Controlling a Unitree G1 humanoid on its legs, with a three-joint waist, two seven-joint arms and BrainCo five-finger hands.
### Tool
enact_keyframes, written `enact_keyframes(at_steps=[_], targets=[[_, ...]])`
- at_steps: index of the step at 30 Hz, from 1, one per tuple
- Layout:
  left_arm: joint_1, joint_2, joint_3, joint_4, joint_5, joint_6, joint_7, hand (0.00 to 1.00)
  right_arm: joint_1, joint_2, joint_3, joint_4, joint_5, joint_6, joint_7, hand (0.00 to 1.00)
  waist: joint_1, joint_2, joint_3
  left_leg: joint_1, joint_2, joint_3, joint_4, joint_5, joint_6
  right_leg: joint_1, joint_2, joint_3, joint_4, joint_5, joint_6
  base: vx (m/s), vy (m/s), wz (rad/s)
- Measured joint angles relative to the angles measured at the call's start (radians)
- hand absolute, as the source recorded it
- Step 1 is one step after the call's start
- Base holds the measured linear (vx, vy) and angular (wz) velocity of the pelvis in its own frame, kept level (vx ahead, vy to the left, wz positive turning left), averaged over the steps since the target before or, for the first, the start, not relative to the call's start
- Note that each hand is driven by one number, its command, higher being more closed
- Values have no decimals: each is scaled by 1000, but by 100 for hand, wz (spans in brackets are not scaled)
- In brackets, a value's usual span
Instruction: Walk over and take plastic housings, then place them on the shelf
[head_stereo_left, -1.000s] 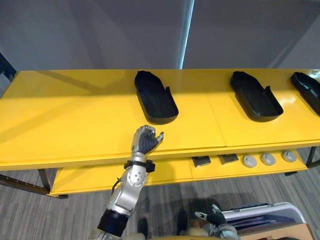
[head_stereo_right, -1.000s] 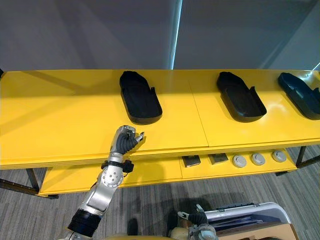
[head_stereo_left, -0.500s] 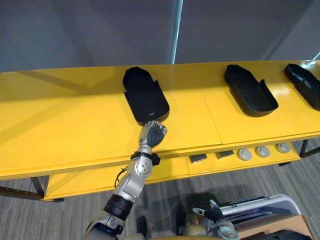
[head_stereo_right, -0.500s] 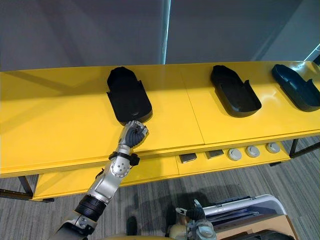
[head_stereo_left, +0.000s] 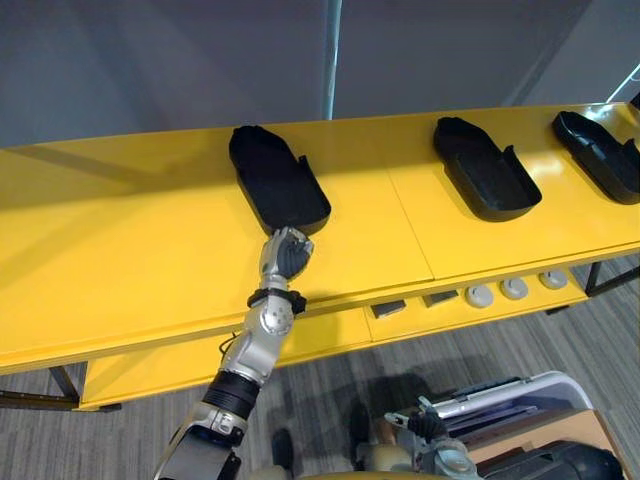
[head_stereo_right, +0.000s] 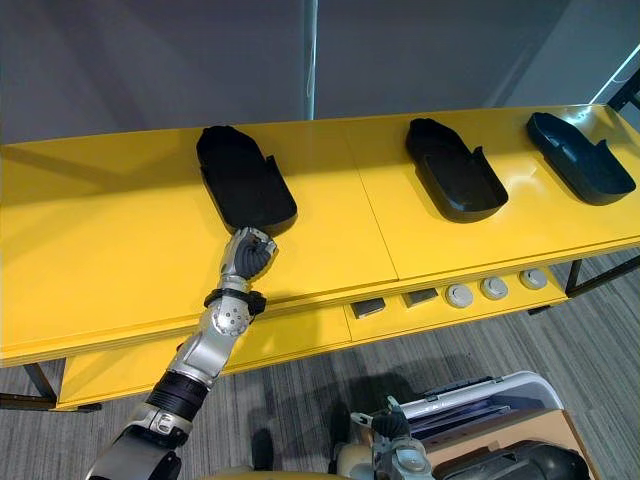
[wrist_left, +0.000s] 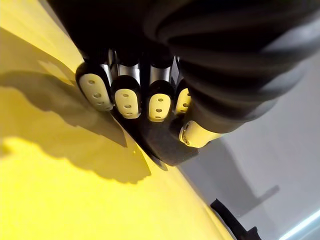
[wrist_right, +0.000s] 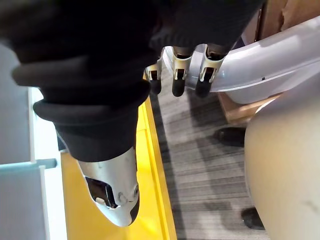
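Resting on the yellow shelf (head_stereo_left: 120, 250), seemingly open side up, the housing (head_stereo_left: 278, 182) lies at a slant with its broad end toward the front edge. The left hand (head_stereo_left: 286, 252) meets that near end. Its fingers (wrist_left: 125, 97) are curled and pressed together over the rim, with the thumb (wrist_left: 197, 134) just beside them. It reads to me as a pinch on the end wall, though I cannot tell how firm.

As I judge it, the housing is already down and the step is to let go cleanly. That means opening the fingers first and lifting them clear of the rim before the wrist draws back. The shelf is smooth and glossy, so a light matte shell would probably slide or spin at a small tug.

The housing is black plastic: a shallow, shoe-shaped tray with a rounded far end, thin raised walls and a small notch in one side.

A second housing (head_stereo_left: 485, 182) and a third housing (head_stereo_left: 598, 155) lie further right, well apart. Below, a lower tier (head_stereo_left: 320, 335) holds grey discs (head_stereo_left: 514, 289) and dark square pieces (head_stereo_left: 388, 309). The right hand (head_stereo_left: 428, 428) hangs low beside a white bin (head_stereo_left: 520, 392), its fingers loose and slightly apart.
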Motion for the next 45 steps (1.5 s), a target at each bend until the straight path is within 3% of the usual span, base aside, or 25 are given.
enact_keyframes(at_steps=[12, 18, 21, 23, 24, 26, 29, 32, 33, 34, 39, 41, 45], targets=[[-10, 2, 35, -32, -2, 8, 1, 100, -1, 8, -4, 1, 0, -1, -1, 0, 2, -8, 6, 20, 0, -2, 0, -1, 2, 23, -1, -2, 2, 1, 0, -3, 2, 0], [93, 22, 54, -427, -44, -47, 1, 100, 2, 1, -7, 20, 1, 0, -1, 0, 10, -6, 7, 27, -1, -32, 0, -4, 3, 41, -3, -21, 3, -3, 2, -12, 11, 11], [153, 29, 174, -623, -90, -107, 23, 100, 6, -6, -9, 36, 3, -2, -1, 0, 34, 2, 12, 31, -1, -45, 3, -5, 4, 59, -4, -31, 3, -8, 1, -20, 10, 14], [217, 40, 349, -731, -126, -141, 57, 100, 7, -9, -30, 46, 3, -2, -1, 0, 56, 9, 16, 37, 0, -65, 4, -8, 1, 77, -3, -52, 3, -17, 0, -25, 3, 23], [235, 42, 402, -746, -133, -150, 68, 100, 7, -11, -31, 50, 3, -2, -1, 0, 61, 10, 16, 39, 0, -70, 4, -8, 1, 81, -3, -57, 3, -20, -1, -4, -5, 33], [325, 41, 634, -759, -208, -161, 121, 100, 7, -13, -46, 64, 3, -1, 0, 0, 76, 14, 17, 51, 0, -104, 4, -9, -1, 109, -3, -88, 3, -34, 1, 10, -9, 39], [428, 26, 825, -705, -348, -170, 175, 100, 13, -15, -73, 82, 3, 9, 1, 0, 120, 14, 16, 45, -1, -137, 4, -10, -1, 121, -4, -126, 3, -43, -1, 22, -9, 36], [523, -4, 874, -615, -457, -172, 173, 100, 17, -14, -75, 75, 3, 13, 1, 0, 137, 13, 12, 47, -2, -161, 7, -11, -1, 131, -7, -163, 27, -67, 1, 29, -10, 43], [567, -28, 867, -554, -518, -172, 144, 100, 22, -10, -73, 55, 3, 17, 1, 0, 152, 10, 9, 46, -3, -168, 17, -16, -1, 133, -16, -176, 44, -81, 3, 19, 17, 32], [604, -51, 858, -496, -545, -170, 123, 0, 24, -3, -73, 30, 3, 17, 1, 0, 161, 8, 7, 43, -4, -174, 31, -25, -2, 135, -20, -184, 59, -92, 3, 15, 16, 25], [689, -130, 800, -180, -612, -132, -25, 0, 23, 16, -63, -42, 3, 19, 2, 0, 170, 5, -20, 42, -2, -169, 91, -70, -1, 143, -29, -193, 105, -129, 4, 9, 2, 3], [688, -149, 750, -20, -645, -106, -92, 0, 26, 19, -63, -44, 3, 24, 2, 0, 169, 12, -42, 43, -1, -159, 99, -71, 2, 146, -30, -193, 108, -135, 7, 35, 1, -4], [681, -184, 597, 142, -636, -84, -161, 0, 37, 28, -64, -71, 3, 38, 2, 0, 166, 11, -54, 50, -3, -142, 98, -72, 3, 148, -37, -192, 115, -138, 11, -5, 11, -2]])
